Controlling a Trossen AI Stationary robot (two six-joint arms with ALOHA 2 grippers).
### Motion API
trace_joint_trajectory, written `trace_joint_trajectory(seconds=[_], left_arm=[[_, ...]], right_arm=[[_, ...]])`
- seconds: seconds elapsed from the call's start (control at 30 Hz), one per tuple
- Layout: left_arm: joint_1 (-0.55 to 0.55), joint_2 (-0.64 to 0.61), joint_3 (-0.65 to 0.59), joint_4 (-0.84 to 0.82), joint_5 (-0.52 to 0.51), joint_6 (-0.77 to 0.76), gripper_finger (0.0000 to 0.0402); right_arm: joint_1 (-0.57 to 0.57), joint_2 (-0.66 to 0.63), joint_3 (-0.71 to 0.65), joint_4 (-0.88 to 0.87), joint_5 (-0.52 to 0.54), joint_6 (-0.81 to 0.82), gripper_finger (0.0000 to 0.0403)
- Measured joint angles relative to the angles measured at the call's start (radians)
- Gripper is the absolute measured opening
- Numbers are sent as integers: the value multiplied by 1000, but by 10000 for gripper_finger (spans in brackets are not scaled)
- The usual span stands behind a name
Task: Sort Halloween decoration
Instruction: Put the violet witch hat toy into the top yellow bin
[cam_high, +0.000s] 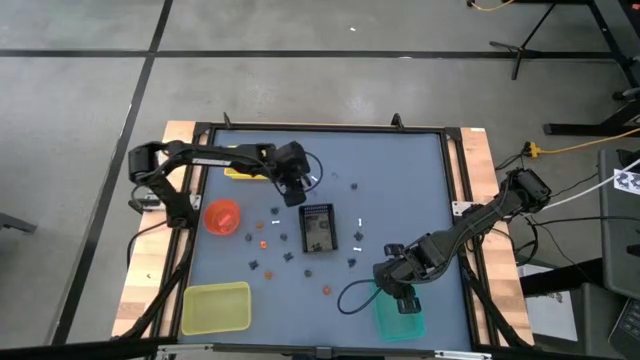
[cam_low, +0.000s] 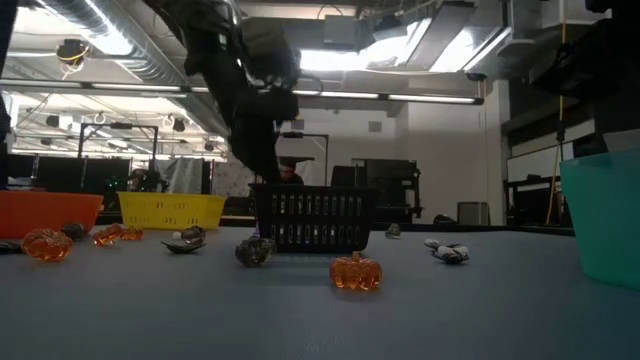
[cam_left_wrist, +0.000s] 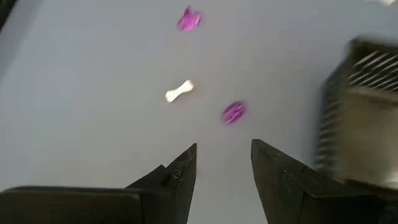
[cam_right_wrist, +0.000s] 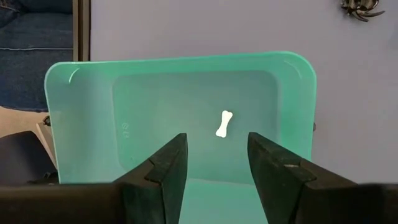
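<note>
Table (cam_high: 400, 170): blue-grey work surface, with five containers on it and the trinkets scattered around the middle one.
Containers: one yellow-green tray (cam_high: 215, 307), one teal tray (cam_high: 402, 318), one orange bowl (cam_high: 222, 216), one black slotted basket (cam_high: 319, 228) at the centre (a fifth, yellow, shows partly behind the left arm).
Left gripper (cam_left_wrist: 224, 163): fingers spread, nothing between them, hovering just beside the black basket, above a white bone (cam_left_wrist: 179, 91) and two small roundish trinkets.
Right gripper (cam_right_wrist: 214, 158): fingers parted and empty, poised over the teal tray, where one white bone (cam_right_wrist: 224, 122) lies on the floor.
Trinkets loose on the table: well over a dozen in the high view, orange, white and dark (too small for an exact count by colour); one orange pumpkin (cam_low: 356, 271) stands nearest the low camera.
Step in hand, as I judge it: the left arm picks next. Centre the fingers over a single piece, drop straight down, and close only once both tips straddle it, clear of the basket wall.
</note>
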Motion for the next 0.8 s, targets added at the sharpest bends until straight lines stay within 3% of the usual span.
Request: trace_joint_trajectory(seconds=[0.27, 0.47, 0.8], left_arm=[[29, 78, 0, -15, -32, 10, 136], [31, 82, 0, -14, -112, 2, 136], [31, 82, -25, -15, -116, -24, 136]], right_arm=[[0, 0, 0, 0, 34, -3, 166], [0, 0, 0, 0, 43, -18, 166], [0, 0, 0, 1, 43, -18, 166]])
